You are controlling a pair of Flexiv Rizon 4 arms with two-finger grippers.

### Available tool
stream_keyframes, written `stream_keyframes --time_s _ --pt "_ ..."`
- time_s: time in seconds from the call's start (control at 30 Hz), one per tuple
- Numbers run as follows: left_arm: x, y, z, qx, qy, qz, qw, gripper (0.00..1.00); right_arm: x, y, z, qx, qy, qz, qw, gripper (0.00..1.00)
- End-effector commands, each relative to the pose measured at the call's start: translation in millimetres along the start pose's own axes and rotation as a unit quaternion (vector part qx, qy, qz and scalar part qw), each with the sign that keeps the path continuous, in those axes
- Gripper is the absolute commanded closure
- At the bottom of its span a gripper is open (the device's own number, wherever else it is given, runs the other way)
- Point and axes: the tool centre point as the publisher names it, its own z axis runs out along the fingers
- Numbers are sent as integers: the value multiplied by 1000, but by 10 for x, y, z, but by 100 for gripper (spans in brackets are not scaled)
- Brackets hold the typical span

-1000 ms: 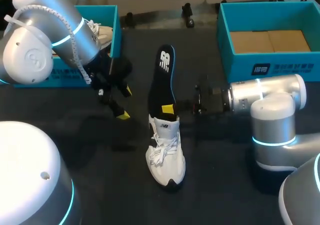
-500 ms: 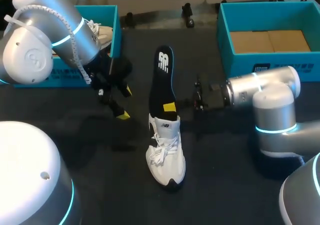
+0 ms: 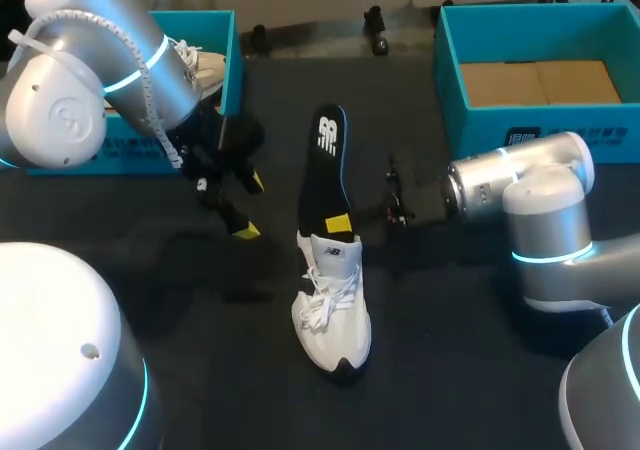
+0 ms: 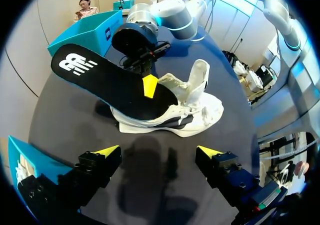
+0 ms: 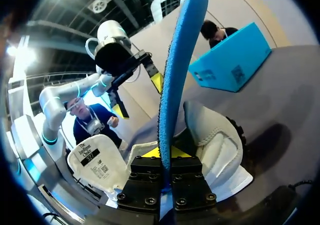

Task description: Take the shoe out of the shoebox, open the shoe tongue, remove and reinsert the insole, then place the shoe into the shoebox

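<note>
**Feeding the insole back toward the shoe**

Starting at the right claw [image 5: 166,155]: its yellow tips are clamped on the insole [image 5: 181,60] from both sides, low down near the end that meets the shoe [image 3: 332,315]. The long black-topped length sticks out past the collar, angled away over the table [image 3: 450,370].

The shoe lies on the dark table between the two arms, toe toward the camera and laces loose, with its tongue lifted clear of the opening. The left claw [image 4: 158,152] hangs with its fingers spread wide and nothing between them, off to the shoe's side and not touching it. Both teal shoeboxes sit well apart from the action, the right-hand shoebox [image 3: 560,130] and the left-hand shoebox [image 3: 228,60].

My read is that this is the reinsertion. Done well, it needs the insole kept in line with the shoe's length. The leading end should slide flat along the inside without buckling. That idle left claw could steady the shoe so it does not skate away.

Against a second ago, the insole's far tip sits closer to the shoe, and the right arm has shifted with it. The left arm and the shoe have not budged.
</note>
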Motion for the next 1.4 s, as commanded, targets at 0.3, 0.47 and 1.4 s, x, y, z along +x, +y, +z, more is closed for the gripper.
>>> stream_keyframes --time_s 0.3,0.47,1.4 --pt "7 -4 -1 -2 -1 0 1000 0 56 185 -28 19 -19 -28 999 81" --pt "7 -4 -1 -2 -1 0 1000 0 6 256 -40 25 -13 -32 999 80" --pt "7 -4 -1 -2 -1 0 1000 0 169 -192 67 46 -10 47 998 100"
